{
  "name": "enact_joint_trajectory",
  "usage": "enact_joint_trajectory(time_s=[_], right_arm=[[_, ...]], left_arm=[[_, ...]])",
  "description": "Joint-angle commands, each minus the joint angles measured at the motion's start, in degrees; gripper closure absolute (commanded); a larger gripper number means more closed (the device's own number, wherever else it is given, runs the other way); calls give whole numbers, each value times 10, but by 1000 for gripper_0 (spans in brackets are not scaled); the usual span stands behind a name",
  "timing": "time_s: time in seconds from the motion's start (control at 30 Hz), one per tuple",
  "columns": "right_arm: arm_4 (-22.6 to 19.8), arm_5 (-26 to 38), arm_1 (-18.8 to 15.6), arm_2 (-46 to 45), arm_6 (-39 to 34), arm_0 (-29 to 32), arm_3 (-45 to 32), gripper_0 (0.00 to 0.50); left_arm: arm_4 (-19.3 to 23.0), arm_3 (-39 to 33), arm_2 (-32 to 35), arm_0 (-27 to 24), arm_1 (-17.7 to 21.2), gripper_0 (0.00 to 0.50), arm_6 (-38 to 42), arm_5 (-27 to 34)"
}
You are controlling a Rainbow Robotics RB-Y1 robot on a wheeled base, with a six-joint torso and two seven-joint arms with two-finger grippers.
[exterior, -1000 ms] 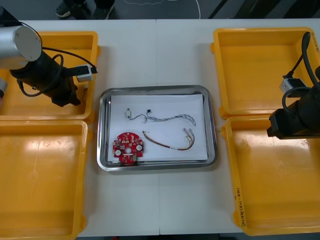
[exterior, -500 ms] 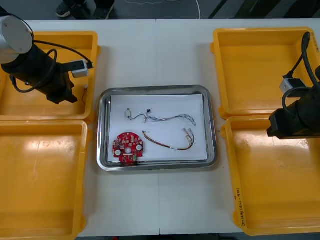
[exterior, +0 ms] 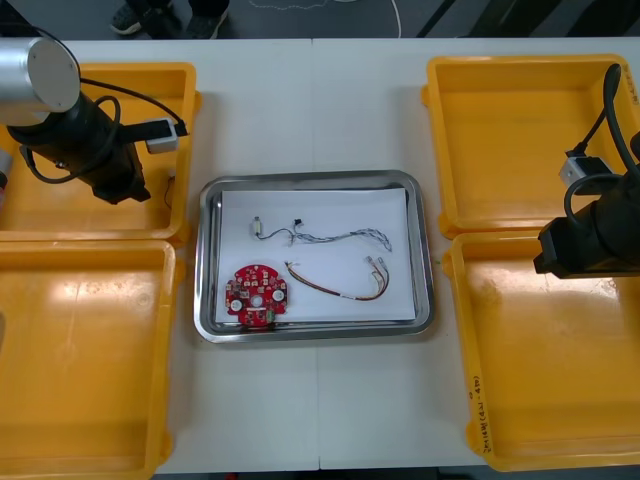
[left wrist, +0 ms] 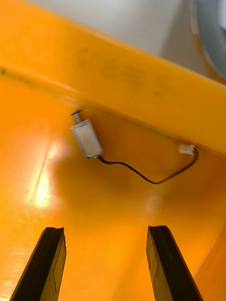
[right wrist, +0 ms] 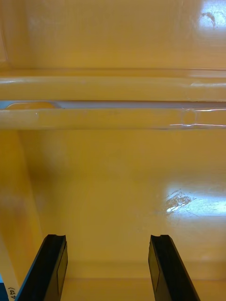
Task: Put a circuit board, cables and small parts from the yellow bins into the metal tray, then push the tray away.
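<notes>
The right gripper is hanging wide open and empty over the near right bin. On the light table, the metal tray is holding the circuit board and cables. The left gripper is gaping empty over a small metal part in the far left bin.

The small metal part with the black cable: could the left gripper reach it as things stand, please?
Probably yes: the left gripper hangs open over the bin, and the small metal part lies bare on the floor ahead of it, nothing between.

yellow bin wall stands right behind the small metal part.
</notes>
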Motion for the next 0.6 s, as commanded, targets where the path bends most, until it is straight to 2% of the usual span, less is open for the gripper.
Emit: enact_joint_trajectory(time_s=[0.03, 0.3, 0.6], right_arm=[[3, 3, 0, -16, -25, 4, -17, 0], [3, 3, 0, -16, -25, 4, -17, 0], [3, 3, 0, -16, -25, 4, -17, 0]], left_arm=[[-19, -23, 10, 7, -19, 0, 148, -10], [-22, -23, 10, 7, -26, 0, 248, -10], [-29, -23, 10, 7, -38, 2, 266, -10]])
